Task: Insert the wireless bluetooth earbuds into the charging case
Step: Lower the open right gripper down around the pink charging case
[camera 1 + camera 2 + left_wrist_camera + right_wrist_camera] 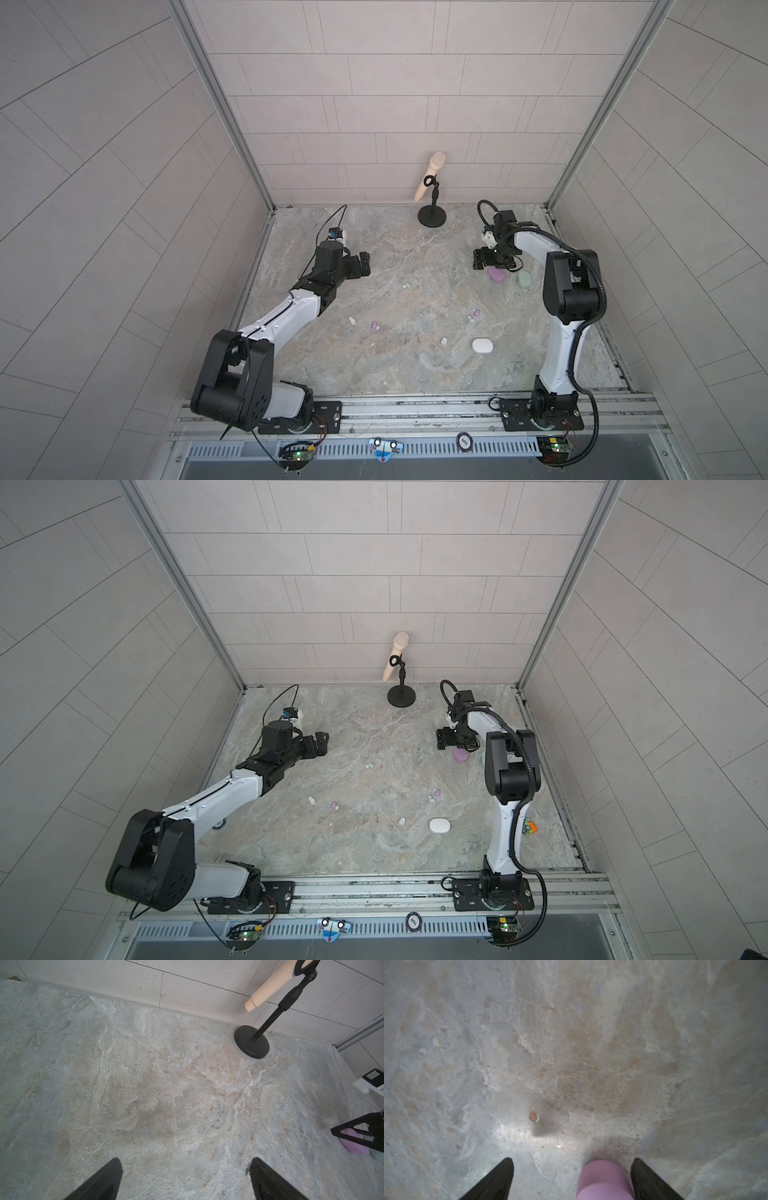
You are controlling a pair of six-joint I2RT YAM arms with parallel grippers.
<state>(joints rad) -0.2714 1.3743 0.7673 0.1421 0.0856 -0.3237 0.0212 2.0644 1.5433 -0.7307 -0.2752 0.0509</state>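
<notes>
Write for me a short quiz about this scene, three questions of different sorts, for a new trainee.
1. How many tiny bean-shaped plastic buds lie loose on the marble-patterned table?
2. True or false: the left tool holds a bud.
3. Which oval plastic case lies between the fingers of the open right tool? A white, B lilac, C mint.
Key: 1. Six. 2. False; it is open and empty. 3. B, the lilac oval plastic case.

Matt, veined stone tabletop (415,270); smooth plastic lilac case (604,1180).
</notes>
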